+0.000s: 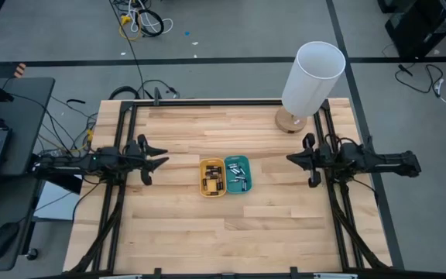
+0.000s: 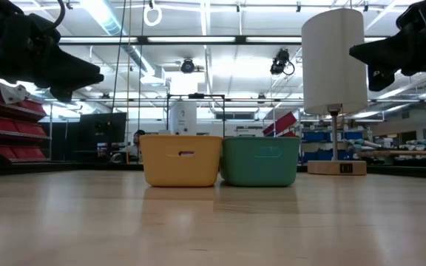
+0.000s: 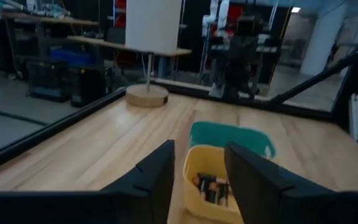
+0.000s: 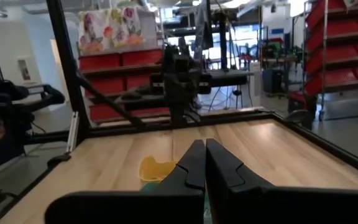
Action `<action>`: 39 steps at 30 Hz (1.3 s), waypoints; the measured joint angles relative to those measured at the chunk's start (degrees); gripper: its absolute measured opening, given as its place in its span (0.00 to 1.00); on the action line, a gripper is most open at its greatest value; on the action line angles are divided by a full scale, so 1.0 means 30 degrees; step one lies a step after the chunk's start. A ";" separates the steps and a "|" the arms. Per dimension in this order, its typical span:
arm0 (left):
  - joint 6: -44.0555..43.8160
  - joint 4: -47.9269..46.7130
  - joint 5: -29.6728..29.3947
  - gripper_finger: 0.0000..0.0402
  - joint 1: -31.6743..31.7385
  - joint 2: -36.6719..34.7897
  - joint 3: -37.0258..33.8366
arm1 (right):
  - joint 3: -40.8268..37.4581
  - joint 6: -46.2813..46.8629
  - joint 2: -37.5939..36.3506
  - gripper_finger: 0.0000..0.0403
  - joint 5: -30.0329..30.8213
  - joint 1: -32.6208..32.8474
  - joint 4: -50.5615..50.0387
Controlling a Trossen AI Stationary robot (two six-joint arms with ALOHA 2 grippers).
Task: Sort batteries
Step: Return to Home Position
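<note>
Silvery cylindrical batteries (image 1: 238, 175) are lying in the small teal rectangular tray (image 1: 245, 187), and dark batteries (image 1: 212, 180) in the yellow rectangular tray (image 1: 203, 187) touching it, mid-table. The left gripper (image 1: 164, 161) is hovering well apart, fingers parted; the right gripper (image 1: 291, 158) is hovering opposite, fingers pressed together. Sorting is looking finished, so homing calls only for a clear retreat.

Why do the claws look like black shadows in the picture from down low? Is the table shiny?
Low view: bright ceiling strip lights shine from behind, so the left claw and right claw show as dark shapes, and the wooden table faintly mirrors the yellow plastic tray and teal plastic tray. High view: even light, soft shadows.
</note>
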 joint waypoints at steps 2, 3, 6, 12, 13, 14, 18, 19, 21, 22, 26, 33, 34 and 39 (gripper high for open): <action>0.0113 -0.0903 -0.0318 0.34 0.0000 -0.0006 0.0294 | 0.0603 -0.0051 0.0000 0.00 -0.0140 -0.0059 -0.0850; 0.0098 -0.1354 -0.0500 0.31 0.0000 0.0000 0.0423 | 0.0905 -0.0161 0.0000 0.00 -0.0178 -0.0059 -0.1153; -0.0079 -0.1861 -0.0901 0.20 0.0000 0.0000 0.0538 | 0.1308 -0.0348 -0.0007 0.00 -0.0294 -0.0059 -0.1618; -0.0266 -0.1358 -0.0873 0.03 0.0000 -0.0022 0.0423 | 0.0921 -0.0457 -0.0006 0.00 -0.0358 -0.0059 -0.2179; -0.0264 -0.1186 -0.0992 0.03 0.0000 -0.0022 0.0406 | 0.0753 -0.0594 0.0000 0.00 -0.0357 -0.0059 -0.1849; -0.0183 -0.0970 -0.1073 0.04 0.0000 -0.0022 0.0414 | 0.0653 -0.0715 0.0000 0.00 -0.0351 -0.0064 -0.1524; -0.0066 -0.0606 -0.1167 0.04 -0.0004 -0.0109 0.0555 | 0.0630 -0.0877 0.0000 0.00 -0.0358 -0.0237 -0.0541; -0.0091 -0.0579 -0.1167 0.04 -0.0011 -0.0109 0.0518 | 0.0625 -0.0897 -0.0007 0.00 -0.0358 -0.0255 -0.0394; -0.0216 -0.0743 -0.1137 0.02 -0.0015 -0.0109 0.0362 | 0.0619 -0.0853 0.0000 0.00 -0.0374 -0.0306 -0.0365; -0.0266 -0.0656 -0.1130 0.02 -0.0015 -0.0108 0.0260 | 0.0608 -0.0703 0.0000 0.00 -0.0412 -0.0306 -0.0380; -0.0072 0.0075 -0.1123 0.02 -0.0015 -0.0109 0.0115 | 0.0608 -0.0187 0.0000 0.00 -0.0489 -0.0306 -0.0447; -0.0033 -0.0141 -0.1043 0.03 -0.0015 -0.0109 0.0115 | -0.0092 -0.0136 -0.0007 0.00 -0.0497 -0.0306 0.0652; -0.0033 -0.0141 -0.1050 0.03 -0.0015 -0.0109 0.0108 | -0.0513 -0.0138 -0.0007 0.00 -0.0513 -0.0306 0.1216; 0.0436 0.1702 -0.0578 0.03 -0.0022 -0.0109 -0.0585 | -0.0609 -0.0204 0.0033 0.00 -0.1260 -0.0299 0.0840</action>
